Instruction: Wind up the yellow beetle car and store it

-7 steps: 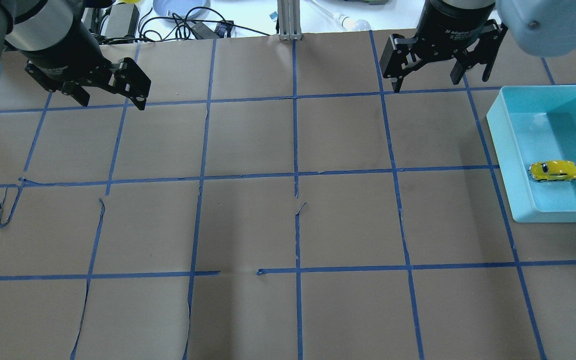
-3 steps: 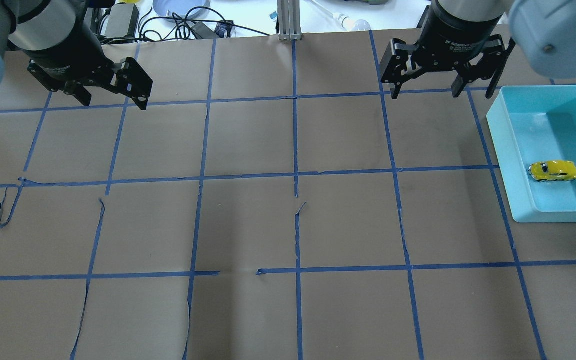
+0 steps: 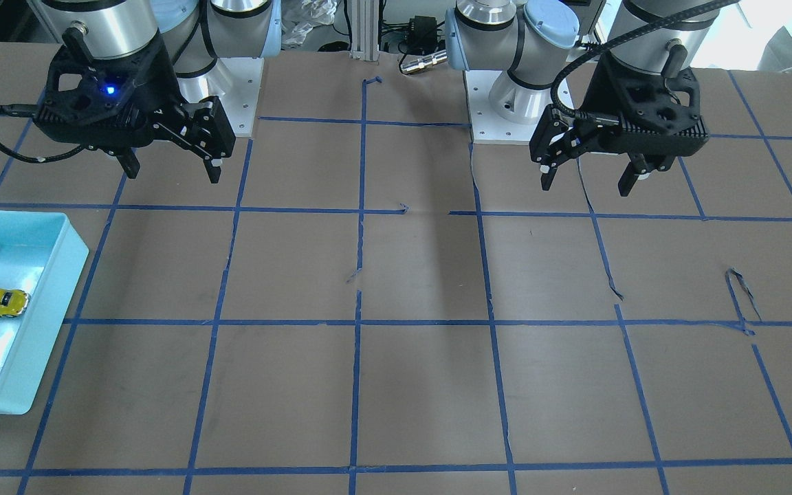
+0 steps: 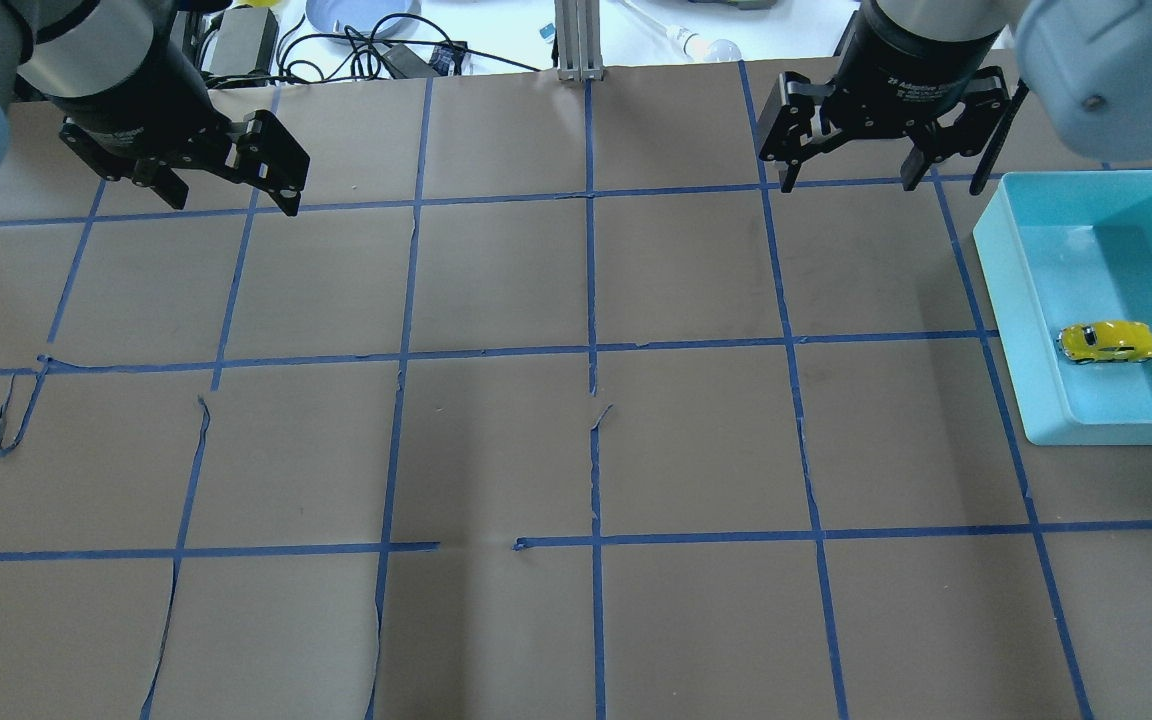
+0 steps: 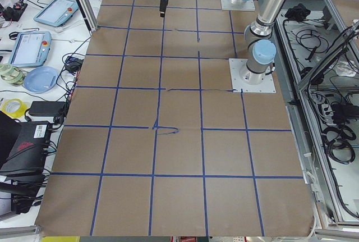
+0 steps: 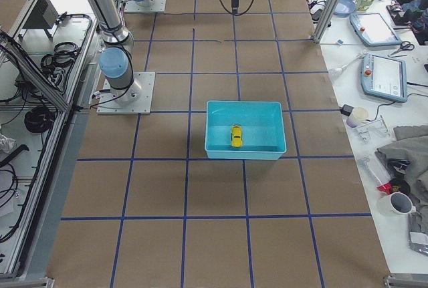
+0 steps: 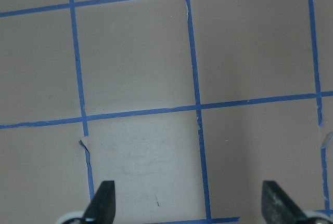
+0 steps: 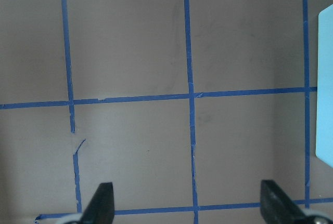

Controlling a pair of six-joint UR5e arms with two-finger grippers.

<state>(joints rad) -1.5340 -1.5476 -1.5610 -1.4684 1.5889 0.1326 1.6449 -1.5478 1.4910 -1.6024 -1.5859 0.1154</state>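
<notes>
Table (image 4: pixel 496 450) first, biggest of all, flat, under brown paper and blue tape squares. Gives a toy a smooth place to roll, most likely.

Next in size, blue bin (image 4: pixel 1008 310) at the robot's right side, flat on the paper, open on top. Looks like the put-away spot, with walls to stop a toy from rolling off.

Then right gripper (image 3: pixel 173 173), up in the air beside the bin and not over it. Claws spread wide, nothing between them.

Same for left gripper (image 3: pixel 590 185), far off on the other side. Spread wide too, nothing held, only paper and tape below in its own camera. Probably up high like that to keep out of the way.

Smallest of all, yellow beetle car (image 4: pixel 1107 342), down inside the bin on its wheels. Sits away from the wall nearest the table's middle, well apart from both claws. Seems put away. Cannot tell from here if wound up or not.
</notes>
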